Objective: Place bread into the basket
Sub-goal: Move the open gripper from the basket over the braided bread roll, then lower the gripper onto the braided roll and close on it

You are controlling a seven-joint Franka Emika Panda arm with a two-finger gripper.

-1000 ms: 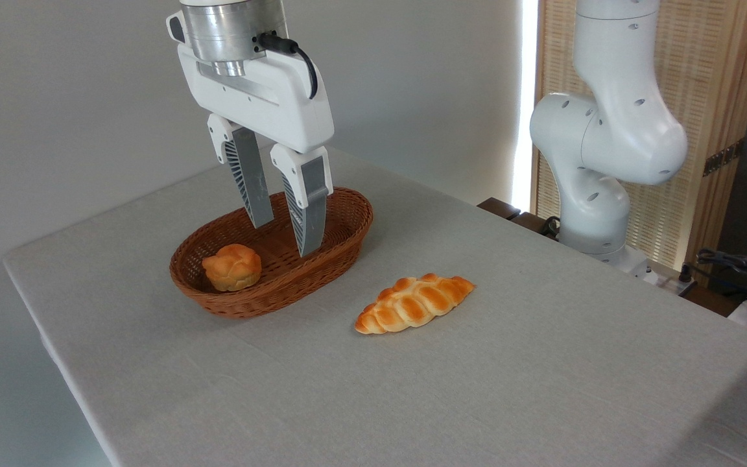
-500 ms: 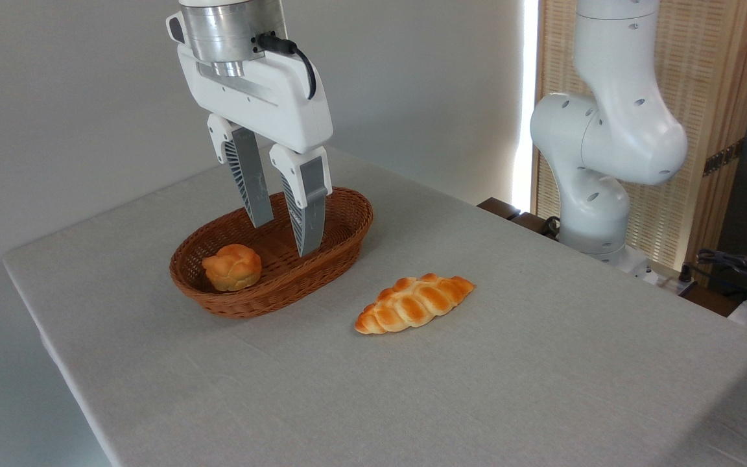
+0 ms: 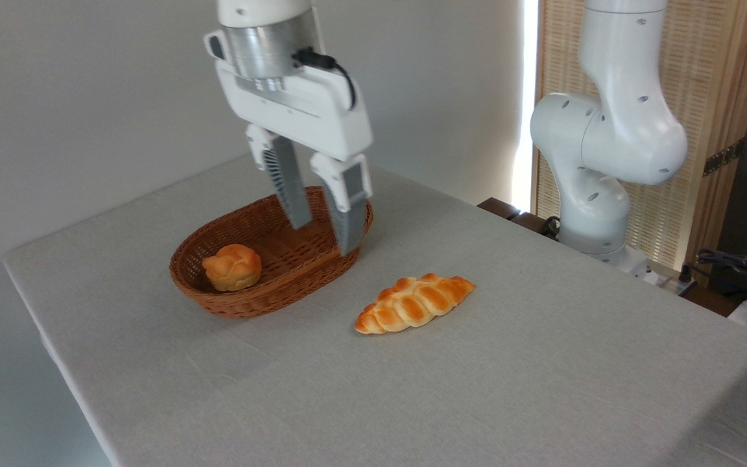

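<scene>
The bread [image 3: 414, 303] lies on the table [image 3: 477, 389], right of the basket [image 3: 263, 295] holding a bun [image 3: 231, 266].

Soft, even daylight, seemingly from the overexposed window strip [image 3: 529, 97]; sharp focus.

I work in what looks like a robotics lab: my white arm base [image 3: 597, 194] is bolted beside a grey cloth-covered table [image 3: 477, 389], bare wall [image 3: 88, 97] behind, wooden slatted screen [image 3: 711, 97] upper right, loose cables [image 3: 736, 266] at right edge.
</scene>
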